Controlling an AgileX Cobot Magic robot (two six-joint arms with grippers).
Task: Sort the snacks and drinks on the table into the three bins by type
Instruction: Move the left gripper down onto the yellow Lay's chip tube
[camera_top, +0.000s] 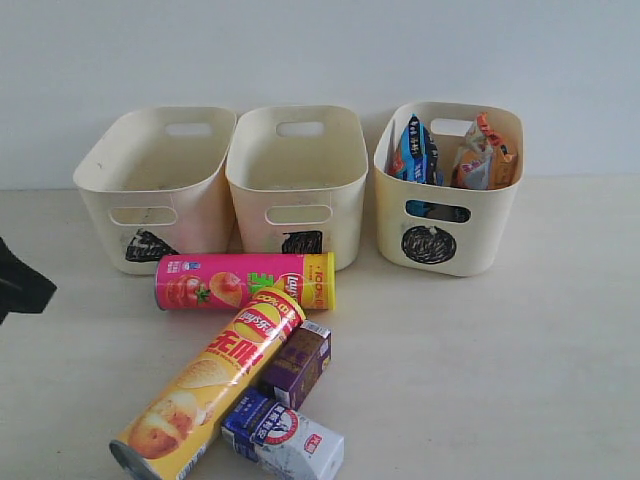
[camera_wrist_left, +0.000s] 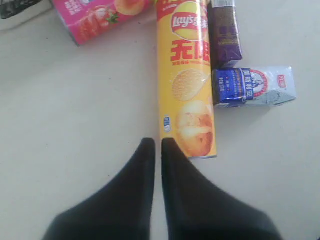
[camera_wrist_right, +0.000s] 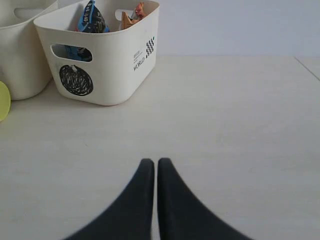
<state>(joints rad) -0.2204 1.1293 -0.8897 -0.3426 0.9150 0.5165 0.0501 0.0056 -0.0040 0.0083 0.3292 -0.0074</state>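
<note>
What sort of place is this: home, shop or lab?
Probably a lab test bench: bare pale tabletop against a blank wall, three identical cream bins with scribbled black marks, yellow chip tube and purple carton laid out like props.

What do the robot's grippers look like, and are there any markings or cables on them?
The left gripper and the right gripper look alike: each has two plain matte black jaws, broad at the base, tapering to narrow rounded tips. No markings or cables show. The exterior view catches only a black angular piece at its left edge, probably part of an arm.
</note>
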